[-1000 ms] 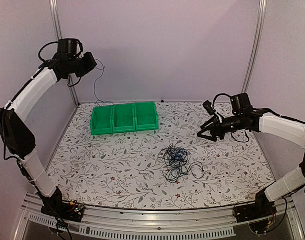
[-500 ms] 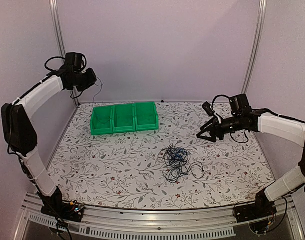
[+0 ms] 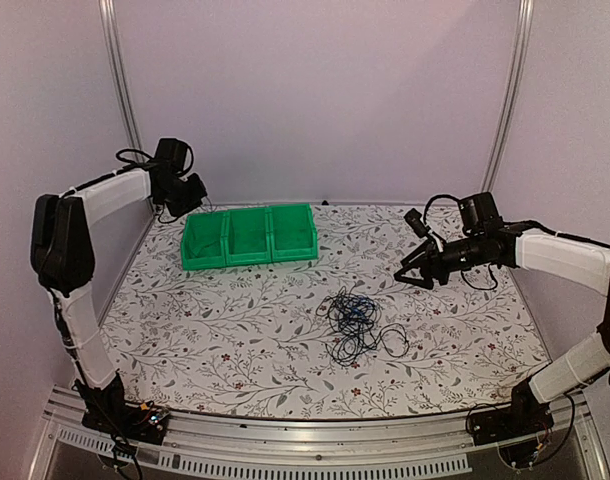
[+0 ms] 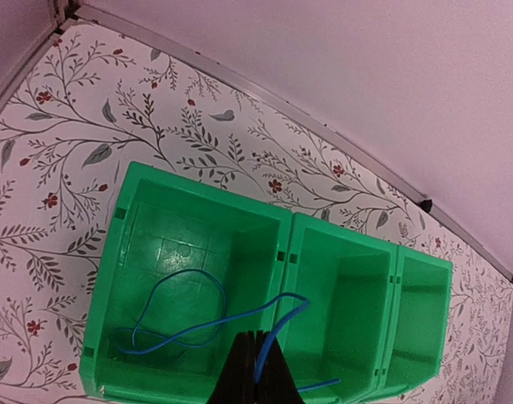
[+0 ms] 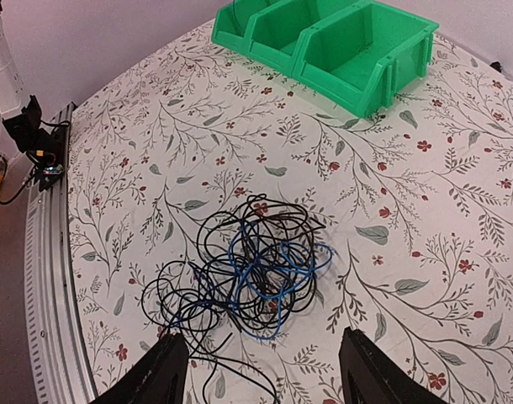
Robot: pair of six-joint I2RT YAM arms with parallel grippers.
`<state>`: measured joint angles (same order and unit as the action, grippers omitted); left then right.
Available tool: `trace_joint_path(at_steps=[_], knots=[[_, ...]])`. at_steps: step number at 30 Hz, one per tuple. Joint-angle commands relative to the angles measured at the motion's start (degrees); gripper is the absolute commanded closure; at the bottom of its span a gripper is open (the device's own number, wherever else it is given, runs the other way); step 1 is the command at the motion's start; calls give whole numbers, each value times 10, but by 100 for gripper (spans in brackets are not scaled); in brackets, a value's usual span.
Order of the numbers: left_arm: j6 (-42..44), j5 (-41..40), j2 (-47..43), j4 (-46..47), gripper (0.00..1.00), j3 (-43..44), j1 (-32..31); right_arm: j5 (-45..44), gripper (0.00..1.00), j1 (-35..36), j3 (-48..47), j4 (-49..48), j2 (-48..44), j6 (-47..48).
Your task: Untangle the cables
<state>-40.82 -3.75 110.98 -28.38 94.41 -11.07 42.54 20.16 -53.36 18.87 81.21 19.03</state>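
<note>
A tangle of thin black and blue cables (image 3: pixel 354 322) lies on the floral table; it shows in the right wrist view (image 5: pixel 256 273) too. My right gripper (image 3: pixel 410 274) is open and empty, hovering above and to the right of the tangle (image 5: pixel 265 370). My left gripper (image 3: pixel 192 195) is at the far left over the green bins (image 3: pixel 249 235). It is shut (image 4: pixel 256 370) on a thin blue cable (image 4: pixel 189 324), whose loop lies in the left bin and crosses the divider into the middle bin.
The three joined green bins (image 4: pixel 341 295) stand at the back of the table near the wall. A metal rail (image 5: pixel 46 278) runs along the table's near edge. Metal posts stand at the back corners (image 3: pixel 120 90).
My left arm has come down from high at the back left toward the bins, lowering the blue cable into the left bin. The right arm has barely moved.
</note>
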Motion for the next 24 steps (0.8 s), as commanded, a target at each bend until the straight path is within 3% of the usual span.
trace_joint_path(at_steps=[1,11,16,19,22,24], knots=[[-27,-20,31,-23,100,9,-13,4,34,-2,12,-7,-14,-3],[-52,-90,91,-88,100,37,-24,4,34,-2,5,-10,1,-6],[-15,-117,114,-97,100,56,-23,4,34,-2,6,-9,4,-4],[20,-89,138,-98,99,80,-25,3,34,-2,5,-7,7,-3],[29,-79,144,-107,79,98,-29,-2,34,-2,-2,4,9,2],[24,-83,130,-107,72,98,-33,-12,34,-2,-9,18,7,16]])
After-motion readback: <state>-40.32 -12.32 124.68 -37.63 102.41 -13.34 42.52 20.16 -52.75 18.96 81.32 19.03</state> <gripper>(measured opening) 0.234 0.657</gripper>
